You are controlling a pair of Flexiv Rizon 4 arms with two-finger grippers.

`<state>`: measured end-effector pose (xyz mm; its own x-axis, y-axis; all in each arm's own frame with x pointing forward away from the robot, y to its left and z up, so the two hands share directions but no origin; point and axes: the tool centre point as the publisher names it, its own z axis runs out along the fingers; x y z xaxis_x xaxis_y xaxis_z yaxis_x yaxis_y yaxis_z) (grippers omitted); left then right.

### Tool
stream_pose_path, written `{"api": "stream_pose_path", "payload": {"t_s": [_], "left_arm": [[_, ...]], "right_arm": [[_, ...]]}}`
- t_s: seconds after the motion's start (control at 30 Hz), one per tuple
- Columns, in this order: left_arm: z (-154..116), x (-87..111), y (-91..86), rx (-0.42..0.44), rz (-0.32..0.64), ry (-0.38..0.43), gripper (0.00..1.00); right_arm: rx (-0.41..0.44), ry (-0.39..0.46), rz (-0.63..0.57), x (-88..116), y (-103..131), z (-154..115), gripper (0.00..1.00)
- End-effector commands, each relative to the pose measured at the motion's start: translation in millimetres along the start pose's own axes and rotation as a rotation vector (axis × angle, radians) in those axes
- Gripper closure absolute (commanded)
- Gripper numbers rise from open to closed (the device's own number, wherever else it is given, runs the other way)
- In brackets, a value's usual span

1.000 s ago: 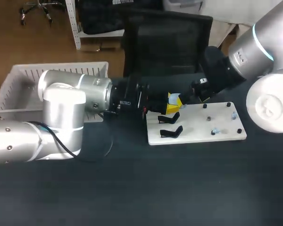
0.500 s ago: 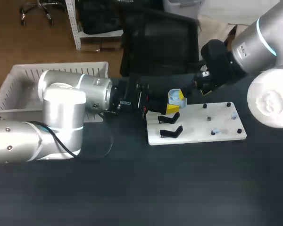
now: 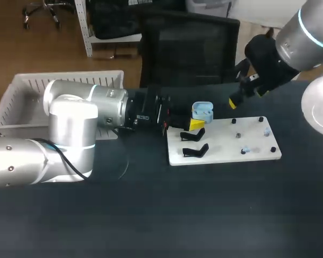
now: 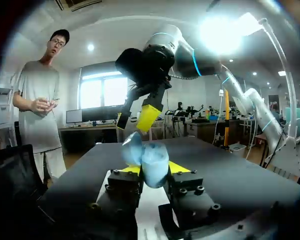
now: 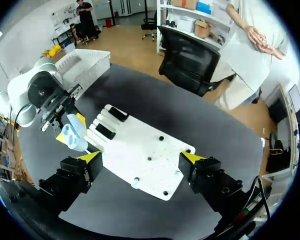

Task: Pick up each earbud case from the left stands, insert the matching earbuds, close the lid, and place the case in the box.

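Left hand (image 4: 155,169): clamped on case (image 4: 151,157), pale blue, lid open; stands (image 3: 195,144), two, black, just beneath that hand, on white board (image 3: 250,141) on bench; right hand (image 5: 140,157): fingers wide, holding nothing, raised over board, apart from case; box (image 3: 21,91), white, well apart from both hands.

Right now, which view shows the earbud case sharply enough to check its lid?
Head view: the earbud case is small but crisp, lid open. Left wrist view: it blurs, too near the lens, with glare beyond. Right wrist view: fairly sharp, fisheye-bent.
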<state>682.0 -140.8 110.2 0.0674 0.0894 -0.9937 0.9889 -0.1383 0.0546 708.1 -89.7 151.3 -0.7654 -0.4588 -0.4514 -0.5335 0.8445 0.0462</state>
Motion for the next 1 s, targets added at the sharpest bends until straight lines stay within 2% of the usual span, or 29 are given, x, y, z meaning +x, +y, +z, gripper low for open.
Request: {"api": "stream_pose_path", "payload": {"t_s": [0.03, 0.2, 0.37, 0.67, 1.0], "left_arm": [[0.1, 0.7, -0.3, -0.002, 0.003, -0.003, 1.00], [0.1, 0.7, -0.3, -0.002, 0.003, -0.003, 1.00], [0.1, 0.7, -0.3, -0.002, 0.003, -0.003, 1.00], [0.1, 0.7, -0.3, -0.002, 0.003, -0.003, 1.00], [0.1, 0.7, -0.3, -0.002, 0.003, -0.003, 1.00]], "right_arm": [[0.173, 0.115, 0.008, 13.1, -18.8, -10.2, 0.00], [0.149, 0.156, 0.052, 29.9, -35.1, -2.6, 0.00], [0.131, 0.226, 0.041, 44.1, -47.7, 12.6, 0.00], [0.107, 0.287, 0.038, 56.4, -71.9, 34.7, 0.00], [0.172, 0.366, 0.105, 67.7, -81.7, 56.3, 0.00]]}}
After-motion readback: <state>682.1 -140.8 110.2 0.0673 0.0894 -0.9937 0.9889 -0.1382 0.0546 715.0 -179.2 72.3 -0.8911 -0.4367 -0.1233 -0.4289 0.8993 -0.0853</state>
